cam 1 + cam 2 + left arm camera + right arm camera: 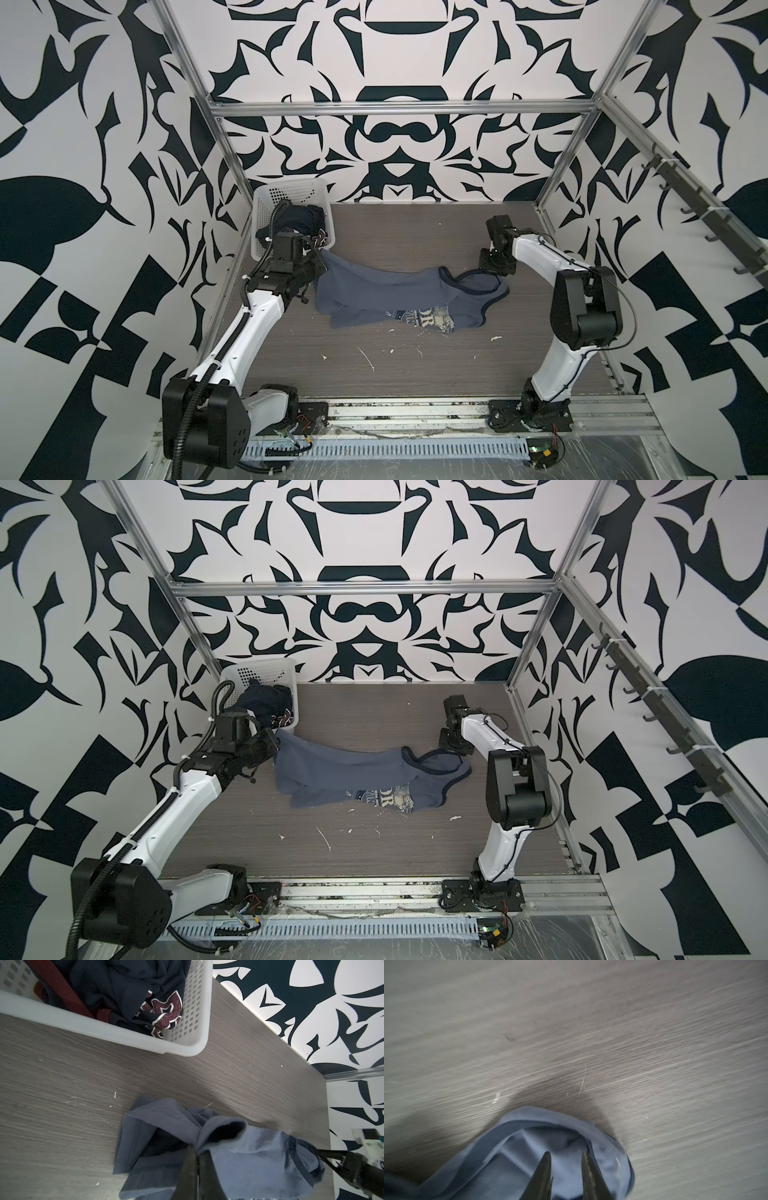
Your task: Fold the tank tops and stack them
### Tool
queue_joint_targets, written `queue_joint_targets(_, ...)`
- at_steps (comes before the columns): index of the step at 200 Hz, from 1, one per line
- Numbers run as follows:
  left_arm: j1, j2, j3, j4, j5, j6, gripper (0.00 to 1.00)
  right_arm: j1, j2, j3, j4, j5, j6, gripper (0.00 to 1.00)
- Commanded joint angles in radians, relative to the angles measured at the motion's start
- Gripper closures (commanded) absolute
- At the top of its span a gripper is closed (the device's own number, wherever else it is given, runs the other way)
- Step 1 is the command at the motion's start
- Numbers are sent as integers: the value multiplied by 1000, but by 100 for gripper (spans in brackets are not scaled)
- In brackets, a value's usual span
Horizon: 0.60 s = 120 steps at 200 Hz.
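The slate-blue tank top [386, 297] is spread crumpled across the middle of the surface [415, 374], with its print showing near the front edge. The navy tank top [297, 218] is bunched inside the white basket [291, 188] at the far left corner. The left tool [197, 1152] is clamped on a gathered corner of the blue top's hem, just beside the basket. The right tool [566, 1155] is set over the strap end, its fingers a narrow gap apart with cloth seen between them. Whether that cloth is pinched cannot be told.

The step in hand is judged to be the stretching of the blue top flat before any fold is made. It would be done well if one layer of strap or shoulder were secured by the right tool. The two ends would then be drawn apart evenly and low, so that the wrinkles are pulled out. Slack should be taken up gently, since the hem could be slipped from the left grip, and the basket should not be struck.
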Motion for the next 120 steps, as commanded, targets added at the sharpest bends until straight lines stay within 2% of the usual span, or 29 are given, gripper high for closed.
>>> queue_joint_targets(1, 4, 11, -20, 19, 11, -5, 100, -13, 15, 39, -33, 40, -9, 73)
queue_joint_targets(29, 5, 26, -19, 27, 19, -7, 100, -39, 46, 42, -33, 63, -5, 74)
queue_joint_targets(41, 4, 31, -19, 29, 21, -8, 100, -43, 50, 42, -31, 129, -9, 73)
queue_joint_targets(66, 4, 39, -15, 32, 23, -8, 100, -45, 84, 57, -27, 164, -13, 72)
queue_joint_targets(93, 4, 39, -13, 34, 23, -8, 100, -45, 139, 71, -29, 153, -15, 68)
queue_joint_targets(120, 4, 34, -20, 35, 20, -8, 100, -43, 150, 63, -30, 192, -12, 62)
